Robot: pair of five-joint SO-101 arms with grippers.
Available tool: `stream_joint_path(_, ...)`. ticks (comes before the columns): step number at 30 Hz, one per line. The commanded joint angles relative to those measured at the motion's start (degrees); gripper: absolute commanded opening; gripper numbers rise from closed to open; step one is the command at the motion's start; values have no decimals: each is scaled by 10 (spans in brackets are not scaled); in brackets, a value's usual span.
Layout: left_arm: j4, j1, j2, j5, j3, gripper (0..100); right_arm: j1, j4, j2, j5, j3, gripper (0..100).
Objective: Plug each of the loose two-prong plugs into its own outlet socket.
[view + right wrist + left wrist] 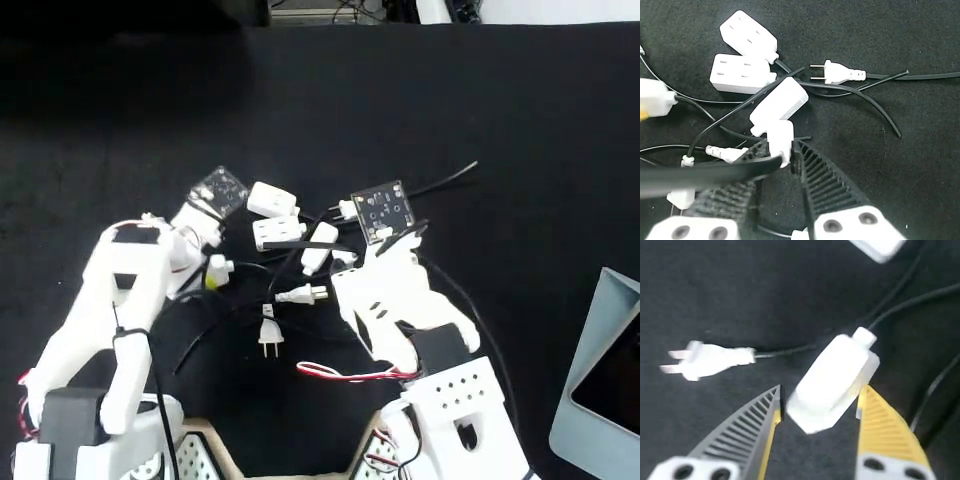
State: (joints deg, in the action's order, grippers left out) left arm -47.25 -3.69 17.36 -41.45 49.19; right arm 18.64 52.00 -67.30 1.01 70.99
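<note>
White plugs (pixel 837 73), black cords (pixel 930 76), black table (pixel 920 175).

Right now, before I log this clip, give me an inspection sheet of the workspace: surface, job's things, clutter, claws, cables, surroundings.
Surface: black table, matte.
Job's things: two outlet blocks side by side; a third block beside them; loose two-prong plugs lying flat.
Clutter: nothing seen.
Claws: left claw open around a white corded block; right claw closed on a white plug at the third block's end.
Cables: black cords cross among the blocks; a red-and-white wire lies near the right arm.
Surroundings: grey device at the table's right edge.
</note>
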Motion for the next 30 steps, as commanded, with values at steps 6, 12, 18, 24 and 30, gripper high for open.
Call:
stream_joint_path(6,4,-15,2,4,-88,248,-6,-12,-12,-4,5,12)
stream_joint_path(12,-71,-2,2,-79,-133,321,-5,-12,-13,-4,5,12)
stream_joint_path(18,-76,2,1,-165,-124,327,-5,-12,-13,-4,5,12)
stream_joint_path(24,-55,6,-5,-225,-89,322,-5,-12,-12,-4,5,12)
stream_joint_path(30,69,19,-5,-222,-4,317,-5,-11,-10,-4,5,12)
